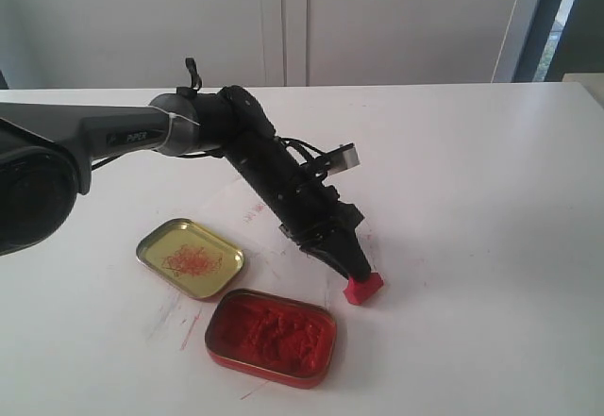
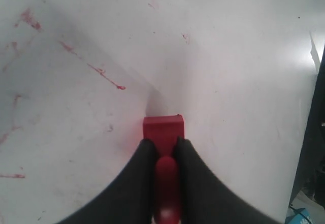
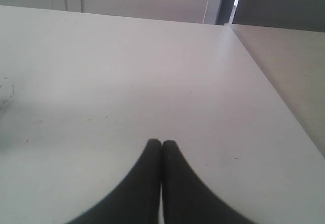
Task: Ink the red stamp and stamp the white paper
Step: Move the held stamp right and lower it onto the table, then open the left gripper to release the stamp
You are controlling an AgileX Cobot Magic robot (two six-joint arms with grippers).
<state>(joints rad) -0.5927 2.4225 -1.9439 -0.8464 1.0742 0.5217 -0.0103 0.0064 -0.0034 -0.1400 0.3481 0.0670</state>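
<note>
The red stamp [image 1: 362,288] is tilted, its square base [image 2: 162,127] down at the table surface just right of the red ink tin [image 1: 271,336]. My left gripper [image 1: 358,269] is shut on the stamp's rounded handle, and in the left wrist view the fingertips [image 2: 147,145] clamp it from both sides. The white paper [image 1: 251,229] is a faint sheet with red smears under the left arm; the stamp stands near its edge [image 2: 76,112]. My right gripper [image 3: 162,142] is shut on nothing over bare table and does not show in the exterior view.
A gold-coloured tin lid [image 1: 190,257] with red scribbles lies left of the ink tin. The left arm [image 1: 274,175] slants across the middle of the white table [image 1: 472,199]. The right wrist view shows the table's edge [image 3: 264,66].
</note>
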